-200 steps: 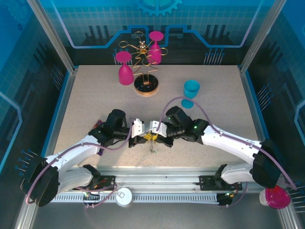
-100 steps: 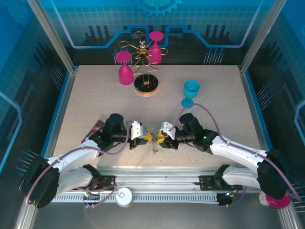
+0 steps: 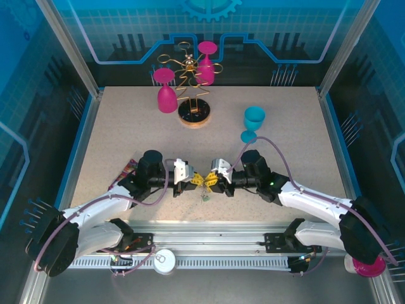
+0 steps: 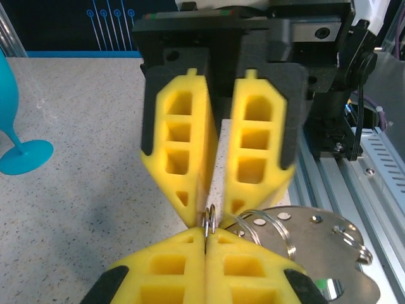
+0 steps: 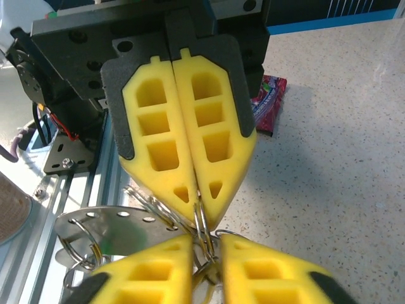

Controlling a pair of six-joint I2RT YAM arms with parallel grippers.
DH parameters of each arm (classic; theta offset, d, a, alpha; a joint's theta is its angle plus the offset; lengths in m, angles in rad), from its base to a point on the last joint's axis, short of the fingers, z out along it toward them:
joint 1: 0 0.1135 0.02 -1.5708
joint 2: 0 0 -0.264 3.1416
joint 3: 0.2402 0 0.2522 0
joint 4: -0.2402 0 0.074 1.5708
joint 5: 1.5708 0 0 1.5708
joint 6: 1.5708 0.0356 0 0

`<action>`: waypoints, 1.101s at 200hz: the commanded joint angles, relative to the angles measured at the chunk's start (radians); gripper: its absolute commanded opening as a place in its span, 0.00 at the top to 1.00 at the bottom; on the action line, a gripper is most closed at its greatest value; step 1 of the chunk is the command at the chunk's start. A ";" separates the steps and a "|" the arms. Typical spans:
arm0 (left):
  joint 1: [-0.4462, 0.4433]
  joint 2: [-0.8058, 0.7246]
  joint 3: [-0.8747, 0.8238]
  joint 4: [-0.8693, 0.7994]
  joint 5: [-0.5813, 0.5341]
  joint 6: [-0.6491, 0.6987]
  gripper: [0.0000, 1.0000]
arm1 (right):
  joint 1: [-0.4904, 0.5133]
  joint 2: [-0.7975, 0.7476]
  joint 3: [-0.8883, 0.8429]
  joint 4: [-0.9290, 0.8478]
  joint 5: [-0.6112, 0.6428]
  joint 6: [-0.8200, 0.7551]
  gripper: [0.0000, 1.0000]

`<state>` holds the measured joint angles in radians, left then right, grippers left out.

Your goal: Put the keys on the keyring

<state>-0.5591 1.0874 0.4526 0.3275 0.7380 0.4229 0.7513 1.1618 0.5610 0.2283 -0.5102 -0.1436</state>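
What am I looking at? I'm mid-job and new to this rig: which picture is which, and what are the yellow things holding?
Two robot arms stand at the near edge of the table. The overhead picture looks down from behind them. The other two come from wrist cameras: each shows its own yellow fingers at the bottom, the other arm's facing them. The left gripper is shut on a ring of the keyring, a metal plate with rings. The right gripper is nearly closed around those rings; whether it pinches them is unclear. On the table stand a teal cup and a rack with pink glasses; a packet lies at left.
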 commanded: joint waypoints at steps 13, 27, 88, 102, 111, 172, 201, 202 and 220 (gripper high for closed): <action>0.005 0.002 -0.014 0.059 0.056 -0.026 1.00 | -0.010 0.012 -0.001 0.036 -0.037 -0.001 1.00; 0.007 0.000 -0.001 0.029 0.036 -0.019 1.00 | -0.010 0.003 0.015 0.009 -0.038 -0.015 1.00; 0.005 0.000 0.085 -0.179 -0.041 0.082 0.72 | 0.057 0.045 0.208 -0.383 0.090 -0.185 1.00; 0.005 0.004 0.095 -0.193 -0.045 0.086 0.73 | 0.079 0.064 0.243 -0.430 0.117 -0.213 1.00; 0.001 0.004 0.102 -0.205 -0.046 0.093 0.73 | 0.094 0.078 0.266 -0.457 0.134 -0.230 1.00; -0.008 0.008 0.145 -0.283 -0.059 0.141 0.93 | 0.160 0.140 0.407 -0.596 0.163 -0.316 1.00; -0.007 0.002 0.131 -0.280 -0.064 0.155 1.00 | 0.129 0.059 0.327 -0.475 0.110 -0.238 1.00; -0.007 0.001 0.130 -0.278 -0.064 0.155 1.00 | 0.126 0.055 0.325 -0.471 0.109 -0.234 1.00; -0.008 -0.022 0.091 -0.214 -0.060 0.151 1.00 | 0.075 -0.010 0.229 -0.370 0.085 -0.155 0.74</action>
<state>-0.5629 1.0870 0.5495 0.0330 0.6888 0.5537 0.8589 1.2488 0.8680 -0.3077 -0.3027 -0.3874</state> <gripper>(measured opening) 0.050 0.140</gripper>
